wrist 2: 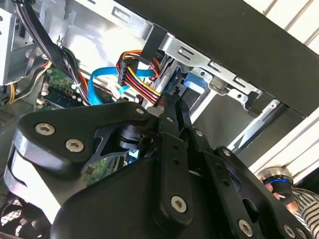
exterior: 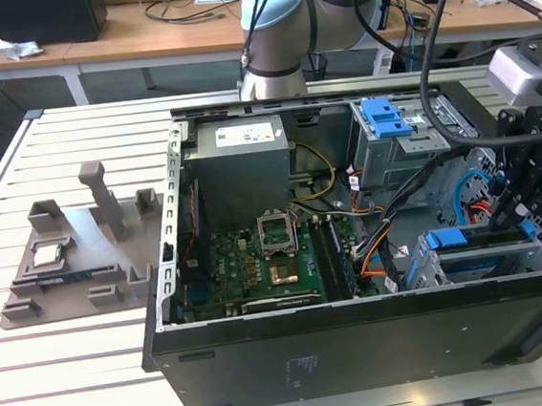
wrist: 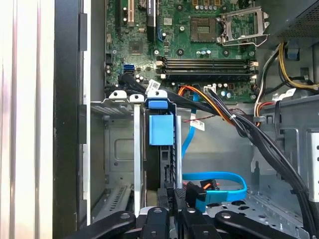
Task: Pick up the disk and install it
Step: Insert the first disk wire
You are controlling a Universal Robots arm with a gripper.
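Looking across the open case (exterior: 362, 348), you find the disk (exterior: 481, 238) already inside it, standing on edge in the metal cage (exterior: 421, 267) at the near corner on the exterior view's right, well apart from the motherboard (exterior: 257, 262) to its left. Its long axis runs left to right in that view, parallel to the case's near wall. The blue caddy end points left toward the middle of the case, and the other end points right toward the gripper (exterior: 513, 206). That is the relation to mind: the gripper sits at the disk's right-hand end, in line with the long axis and not above the flat face, so any push or pull acts along the slot. In the first wrist view you see the same line-up from behind. The disk (wrist: 160, 129) runs straight away from the gripper (wrist: 177, 200), and its blue tab sits at the far end between the upright rails of the cage (wrist: 137, 149). Orange and blue cables lie just beside that slot on the open side. The gripper (wrist 2: 173, 99) reaches right up to the disk's end, but I cannot tell whether it is closed on it or only resting against it. Judged from how deep the disk sits, you are well into the install.
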